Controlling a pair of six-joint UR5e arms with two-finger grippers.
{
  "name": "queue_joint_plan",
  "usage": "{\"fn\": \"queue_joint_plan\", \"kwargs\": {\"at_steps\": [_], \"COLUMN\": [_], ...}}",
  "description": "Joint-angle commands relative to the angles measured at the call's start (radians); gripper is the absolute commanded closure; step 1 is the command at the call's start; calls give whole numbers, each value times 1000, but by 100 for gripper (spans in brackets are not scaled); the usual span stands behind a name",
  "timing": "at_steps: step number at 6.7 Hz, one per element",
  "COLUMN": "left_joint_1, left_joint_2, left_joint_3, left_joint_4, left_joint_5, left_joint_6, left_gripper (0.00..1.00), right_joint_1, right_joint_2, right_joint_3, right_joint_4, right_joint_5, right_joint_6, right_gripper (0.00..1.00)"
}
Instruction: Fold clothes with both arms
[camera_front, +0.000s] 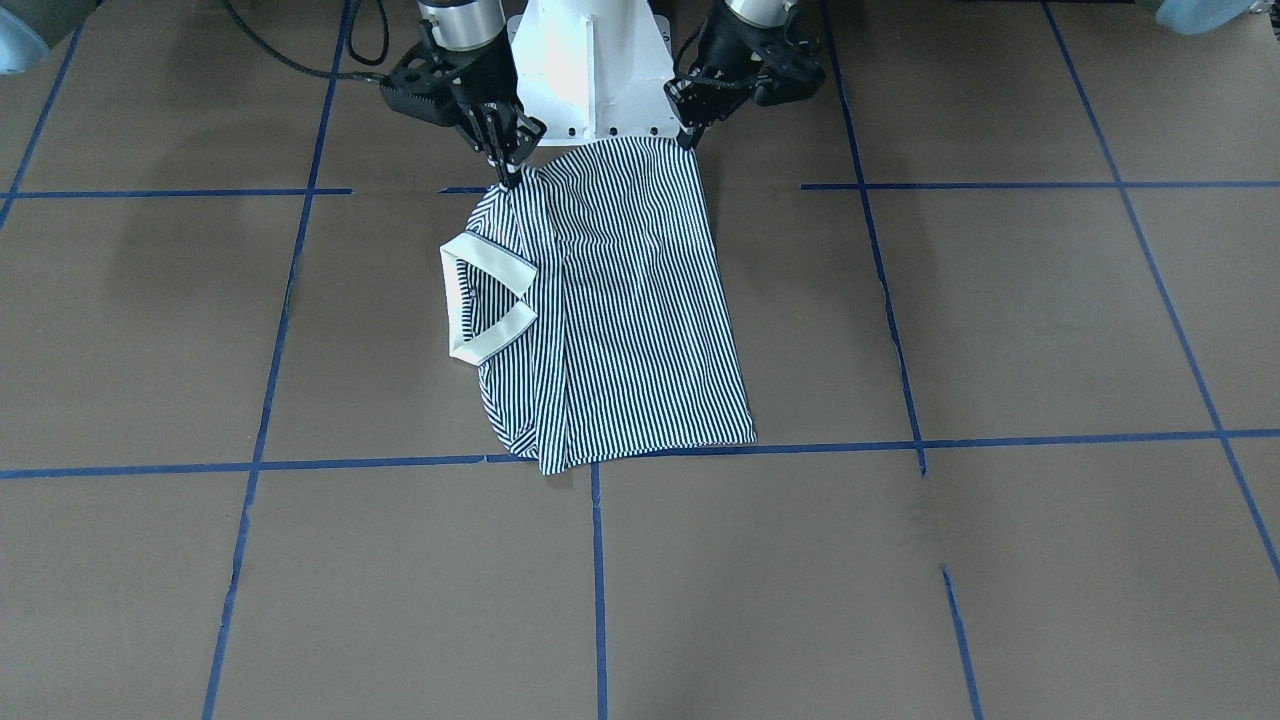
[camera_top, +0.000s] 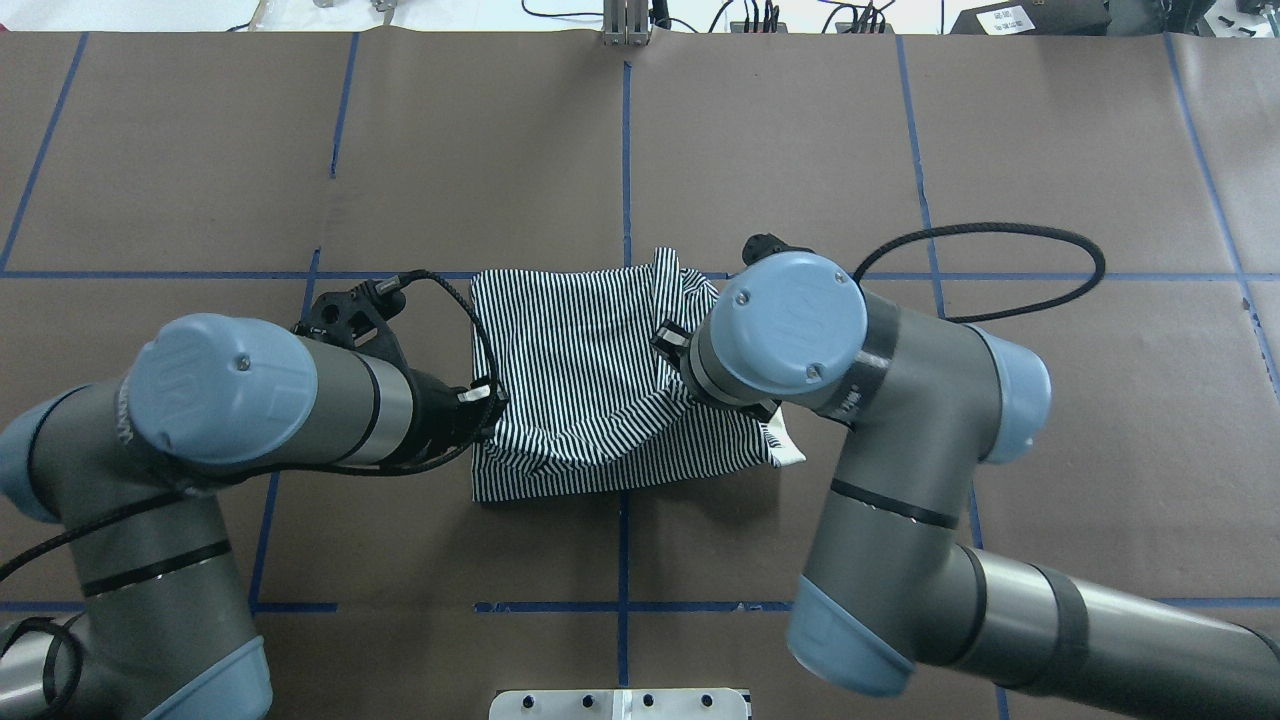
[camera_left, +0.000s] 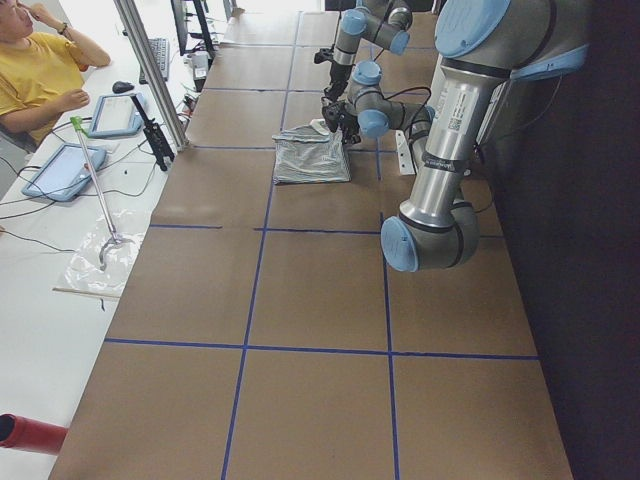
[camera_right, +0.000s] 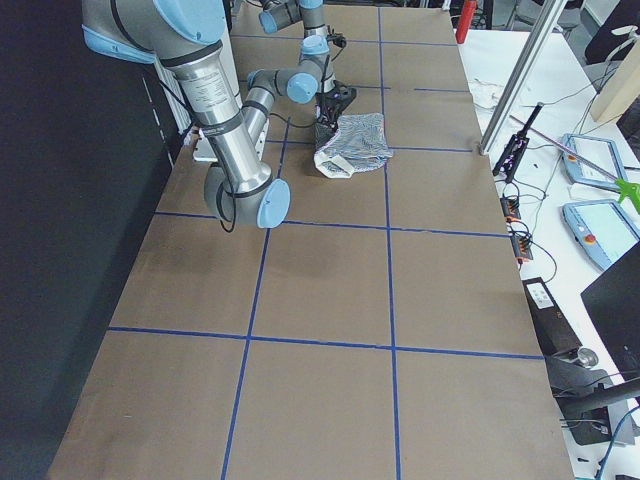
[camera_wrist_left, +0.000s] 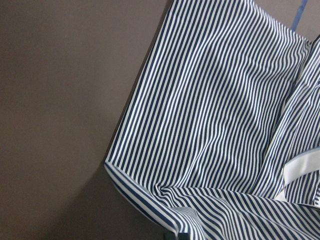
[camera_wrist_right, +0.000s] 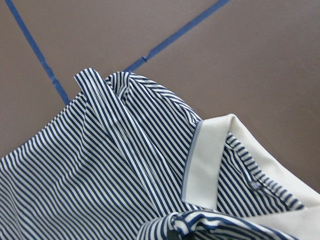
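Hold, front view: I see black left gripper (camera_front: 690, 138), right gripper (camera_front: 507, 172) pinching navy-white striped polo shirt (camera_front: 620, 300) | overhead: grey arms (camera_top: 900, 400) hide both.

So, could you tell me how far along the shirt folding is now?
Done: the polo shirt is already folded to a narrow panel, collar at one side. In hand: the left end effector and right end effector pinch its robot-side edge. Remaining: probably folding that edge across.

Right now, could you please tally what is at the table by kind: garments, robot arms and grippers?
Garments: 1, the striped polo shirt
Robot arms: 2, the left arm and the right arm
Grippers: 2, the left gripper and the right gripper, both pinching the shirt
Total: 5
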Motion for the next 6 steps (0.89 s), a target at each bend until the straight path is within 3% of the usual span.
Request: {"fn": "queue_joint_plan", "kwargs": {"at_steps": [1,2,3,4,5,6], "left_joint_1": [-94,-140,-195,-245,-282,-290], "left_joint_2": [-73,-113,-151,-206,-219,-219], "left_joint_3": [178,317,472,628,653,641], "left_joint_4": [-76,-164,-277,-377,-416,-414], "left_joint_5": [-3,-3,-1,-1,-7,-76], "left_joint_6": [66,118,192,262,274,268], "left_gripper": [100,100,82,43,35,34], "right_joint_1": [94,140,168,204,247,261], "right_joint_2": [117,180,235,246,262,251], "right_joint_3": [-294,-440,-591,-659,-657,-644], "right_joint_4": [183,251,299,354,353,353], "right_joint_5": [77,129,149,155,234,270], "right_joint_6": [-35,-60,-150,-191,-210,-213], "right_gripper": [100,93,10,0,0,0]}}
